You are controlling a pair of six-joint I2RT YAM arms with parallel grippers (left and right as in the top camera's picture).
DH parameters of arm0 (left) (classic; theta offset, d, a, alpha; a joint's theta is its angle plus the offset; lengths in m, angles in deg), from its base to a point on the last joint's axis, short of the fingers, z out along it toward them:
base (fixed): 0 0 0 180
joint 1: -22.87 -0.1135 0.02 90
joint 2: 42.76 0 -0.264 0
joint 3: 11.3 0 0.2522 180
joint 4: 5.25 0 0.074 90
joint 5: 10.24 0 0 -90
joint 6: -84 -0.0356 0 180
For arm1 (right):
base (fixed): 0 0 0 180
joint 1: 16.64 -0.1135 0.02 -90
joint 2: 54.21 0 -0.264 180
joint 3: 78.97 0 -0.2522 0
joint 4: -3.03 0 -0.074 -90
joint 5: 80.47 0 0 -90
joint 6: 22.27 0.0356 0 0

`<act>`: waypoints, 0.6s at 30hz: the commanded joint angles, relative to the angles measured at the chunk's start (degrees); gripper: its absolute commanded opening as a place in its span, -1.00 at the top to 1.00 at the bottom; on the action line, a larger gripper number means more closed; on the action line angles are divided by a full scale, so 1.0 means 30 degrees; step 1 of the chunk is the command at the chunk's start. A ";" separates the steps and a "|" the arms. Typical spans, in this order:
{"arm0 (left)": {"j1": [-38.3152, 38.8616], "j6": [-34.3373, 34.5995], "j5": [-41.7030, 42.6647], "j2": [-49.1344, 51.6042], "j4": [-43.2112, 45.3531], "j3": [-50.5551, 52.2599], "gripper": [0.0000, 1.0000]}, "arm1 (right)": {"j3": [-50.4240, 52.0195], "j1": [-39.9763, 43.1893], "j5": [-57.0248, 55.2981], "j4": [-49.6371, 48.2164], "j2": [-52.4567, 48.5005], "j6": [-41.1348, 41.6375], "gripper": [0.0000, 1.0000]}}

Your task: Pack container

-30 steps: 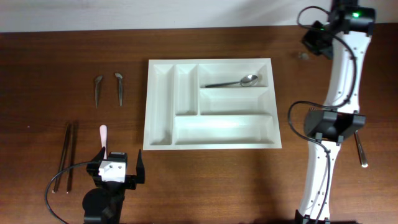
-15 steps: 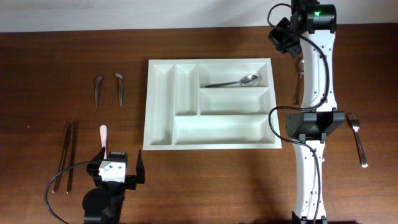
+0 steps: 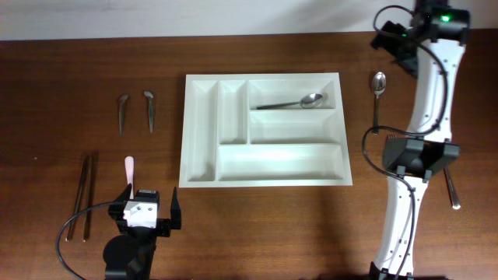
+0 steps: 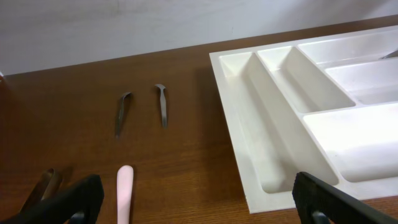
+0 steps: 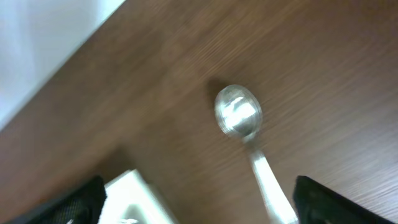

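Over at the upper right of the overhead view, the right arm (image 3: 434, 78) has swung back out to the frame's edge. Half a second ago its head hung by the tray's upper right corner and hid part of the loose spoon (image 3: 378, 82). Now that spoon lies in full view on the worktop (image 3: 257, 225), just right of the tray (image 3: 272, 163), not lifted. I take it no grasp was made, so it is yet to be packed. In the wrist view the right jaws stand wide apart and empty, tips at the lower corners, the spoon's bowl above and between them. At lower left the left jaws are spread too, holding nothing, and the left arm (image 3: 144, 218) has not moved.

The tray sits flat mid-frame, open side up, long axis running left to right, its two narrow slots at the left end. A packed spoon (image 3: 292, 103) already lies in the upper right compartment, bowl to the right. The loose one lies up-and-down, bowl toward the top edge, so by my reckoning it wants a quarter turn.
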 commanded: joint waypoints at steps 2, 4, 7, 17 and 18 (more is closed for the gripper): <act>-0.0102 -0.0182 -0.0124 -0.0131 -0.0022 0.0073 -0.98 | 0.1071 0.0022 -0.0277 -0.0036 0.0933 -0.5479 -0.98; -0.0102 -0.0182 -0.0124 -0.0131 -0.0022 0.0073 -0.98 | 0.1880 0.0022 -0.0277 -0.0138 0.0933 -0.5515 -0.97; -0.0102 -0.0182 -0.0124 -0.0131 -0.0022 0.0073 -0.98 | 0.3920 0.0022 -0.0270 -0.0678 0.0933 -0.5654 -0.98; -0.0102 -0.0182 -0.0124 -0.0131 -0.0022 0.0073 -0.99 | 0.8925 0.0022 -0.0342 -0.1967 0.0933 -0.5646 -0.96; -0.0102 -0.0182 -0.0124 -0.0131 -0.0022 0.0073 -0.98 | 0.9173 0.0022 -0.0430 -0.2084 0.0933 -0.5646 -0.91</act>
